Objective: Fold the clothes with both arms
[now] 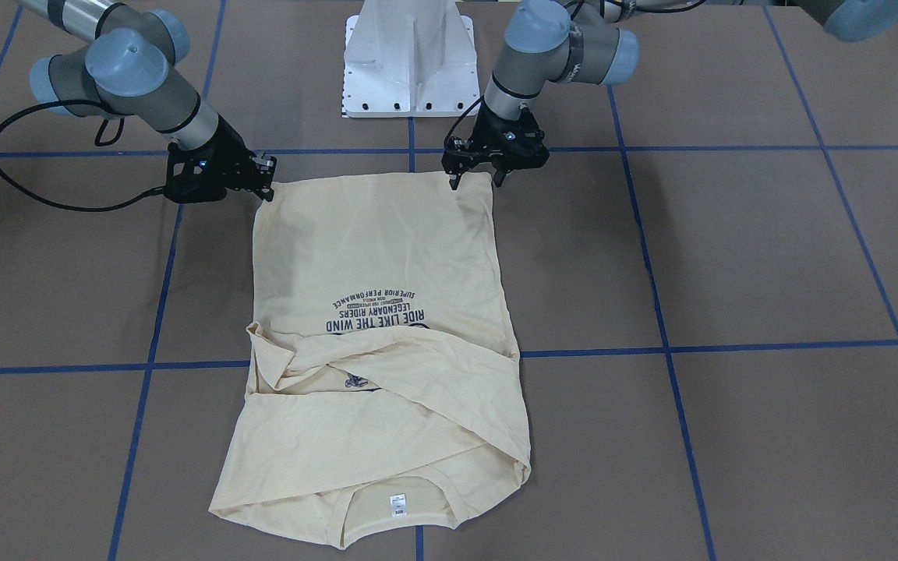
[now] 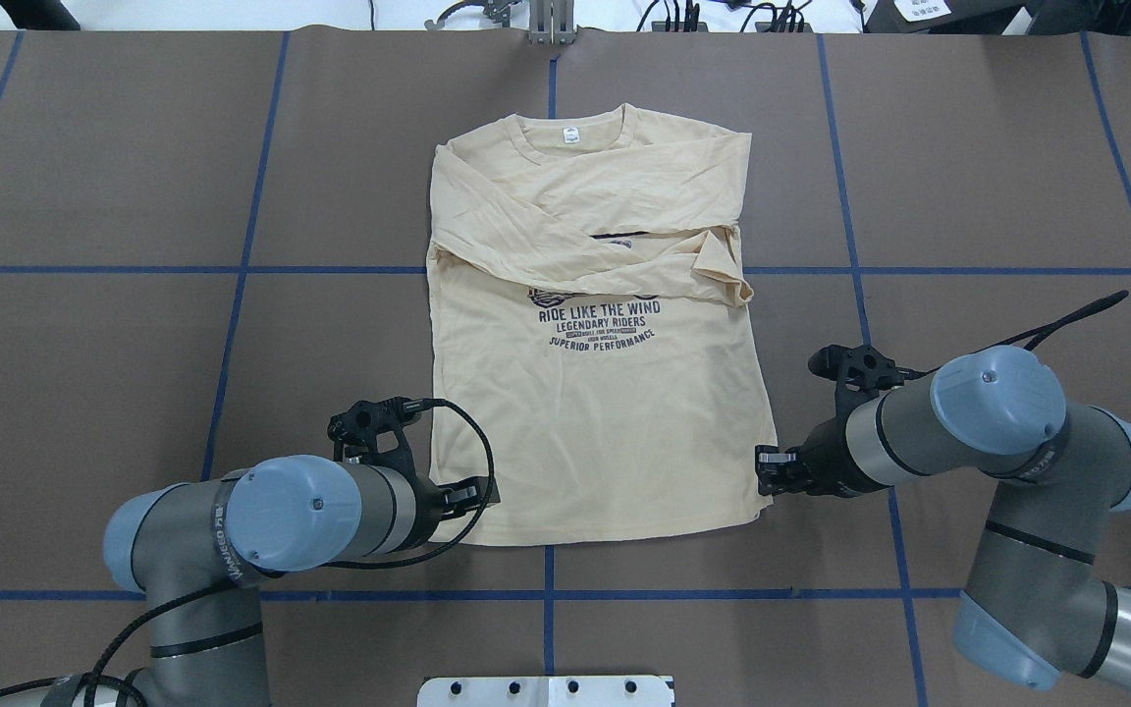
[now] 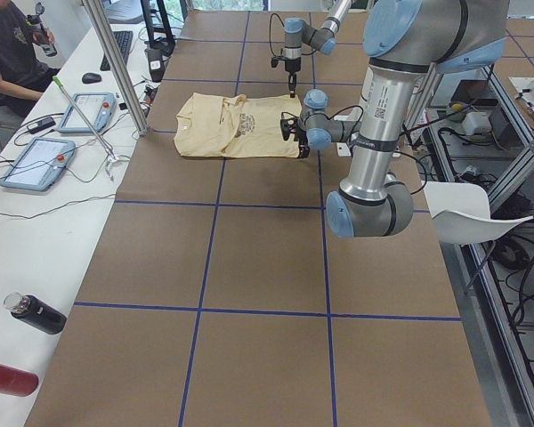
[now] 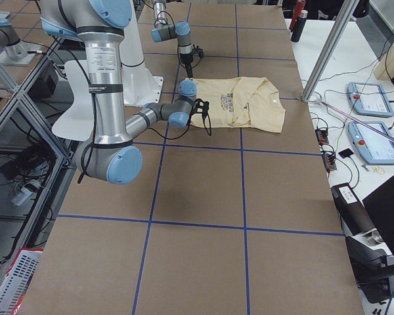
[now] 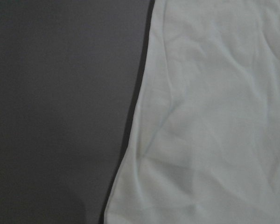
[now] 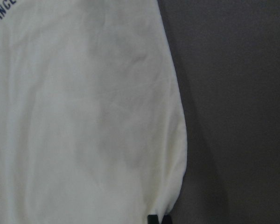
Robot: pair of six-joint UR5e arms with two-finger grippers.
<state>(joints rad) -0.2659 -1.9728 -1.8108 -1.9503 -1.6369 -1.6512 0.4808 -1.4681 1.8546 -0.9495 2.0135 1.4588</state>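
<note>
Shirt [image 2: 595,422] lies flat mid table [image 2: 134,393], print up, sleeves crossed over the chest, hem toward the robot. We judge it light, limp and thin, so we'd pinch the two hem corners and lift them together, or it sags and drags. The front-facing view shows the left gripper [image 1: 477,181] spread astride its corner, which the overhead hides behind wrist and cable [image 2: 482,462]. The right gripper [image 2: 765,471] sits at the other corner, and it's clamped on the cloth.

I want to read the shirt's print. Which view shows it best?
Overhead exterior: the print is upright and legible. Front-facing shows it upside down; side views, tiny; right wrist, only a few letters; left wrist, none.
</note>
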